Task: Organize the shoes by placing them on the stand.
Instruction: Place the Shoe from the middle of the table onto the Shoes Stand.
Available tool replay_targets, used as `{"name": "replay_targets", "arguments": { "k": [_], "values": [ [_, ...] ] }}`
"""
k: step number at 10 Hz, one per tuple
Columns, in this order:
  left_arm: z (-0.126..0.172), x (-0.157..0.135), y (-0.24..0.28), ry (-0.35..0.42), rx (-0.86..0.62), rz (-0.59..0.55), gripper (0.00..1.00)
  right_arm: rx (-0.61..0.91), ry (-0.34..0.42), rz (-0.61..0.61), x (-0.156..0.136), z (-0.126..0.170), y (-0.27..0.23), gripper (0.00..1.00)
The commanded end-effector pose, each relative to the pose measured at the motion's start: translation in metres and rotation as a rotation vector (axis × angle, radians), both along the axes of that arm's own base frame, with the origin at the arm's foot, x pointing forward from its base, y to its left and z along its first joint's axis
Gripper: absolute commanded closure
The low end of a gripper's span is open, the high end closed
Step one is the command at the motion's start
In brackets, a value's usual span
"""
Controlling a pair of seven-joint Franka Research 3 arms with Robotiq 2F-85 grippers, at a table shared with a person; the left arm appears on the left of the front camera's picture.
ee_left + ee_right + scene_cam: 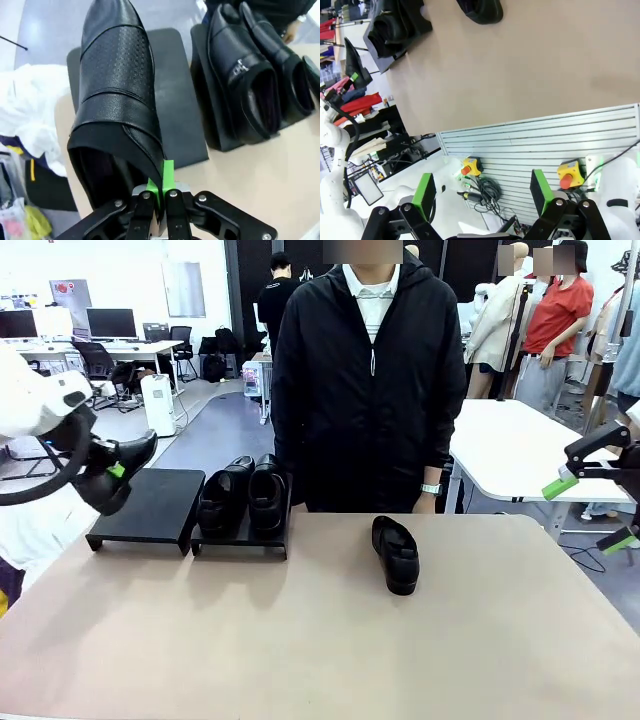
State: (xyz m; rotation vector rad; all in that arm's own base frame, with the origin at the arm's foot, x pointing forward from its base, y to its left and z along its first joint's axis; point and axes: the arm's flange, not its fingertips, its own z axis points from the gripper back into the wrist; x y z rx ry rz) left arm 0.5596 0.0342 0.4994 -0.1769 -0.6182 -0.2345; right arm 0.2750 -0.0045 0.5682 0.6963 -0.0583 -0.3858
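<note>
Two stand platforms on table [300, 640]: left platform [150, 502] bare, right platform [240, 538] carrying two shoes [245, 495]; fourth shoe [396, 553] mid-table, nearer my right arm; my left gripper [160, 192] clamped on third shoe [115, 95] at heel collar, toe aimed over bare platform just ahead; right gripper [482, 192] jaws apart, off table edge
</note>
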Motion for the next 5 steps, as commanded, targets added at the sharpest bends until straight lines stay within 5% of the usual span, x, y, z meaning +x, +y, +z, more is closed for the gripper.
{"name": "replay_targets", "arguments": {
  "k": [1, 5],
  "values": [
    [-0.01, 0.011, 0.013, -0.046, 0.04, 0.026, 1.0, 0.023, -0.017, 0.018, 0.003, 0.003, 0.0, 0.0],
    [-0.04, 0.024, 0.008, -0.089, 0.066, 0.007, 1.0, 0.023, -0.017, 0.018, 0.003, 0.003, 0.0, 0.0]
  ]
}}
